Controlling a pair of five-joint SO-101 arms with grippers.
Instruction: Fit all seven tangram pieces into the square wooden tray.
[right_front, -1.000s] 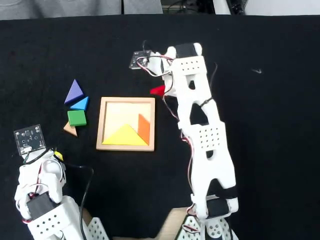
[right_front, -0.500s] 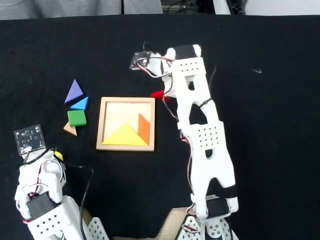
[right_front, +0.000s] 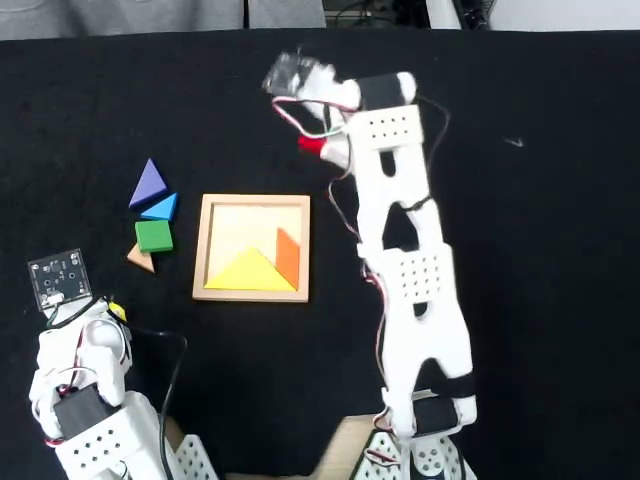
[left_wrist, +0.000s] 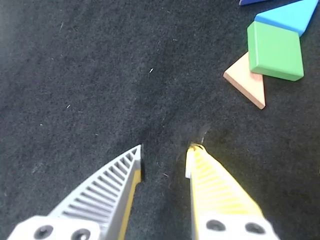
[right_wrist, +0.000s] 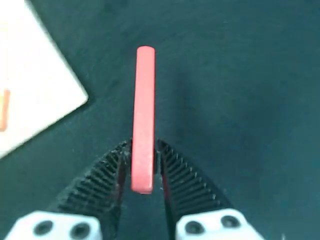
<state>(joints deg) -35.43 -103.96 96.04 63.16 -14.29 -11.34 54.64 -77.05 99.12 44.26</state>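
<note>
Red piece (right_wrist: 144, 115) was gripped edge-up in R claw (right_wrist: 143, 150), near tray (right_front: 201, 250).
L claw (left_wrist: 163, 155) sat open, empty; next likely: lay piece flat in tray.

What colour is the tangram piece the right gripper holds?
The tangram piece is red, clearest in right wrist view.

Bright, even light came from above; the black counter (right_front: 550, 300) looked dark; the right arm (right_front: 415, 275) shone white; the left end effector (left_wrist: 164, 148) cast a faint shadow.

The white perforated plastic right arm (right_front: 412, 280) and left arm (right_front: 90, 400) are pictured strung with red, white and black cables (right_front: 318, 128).
</note>
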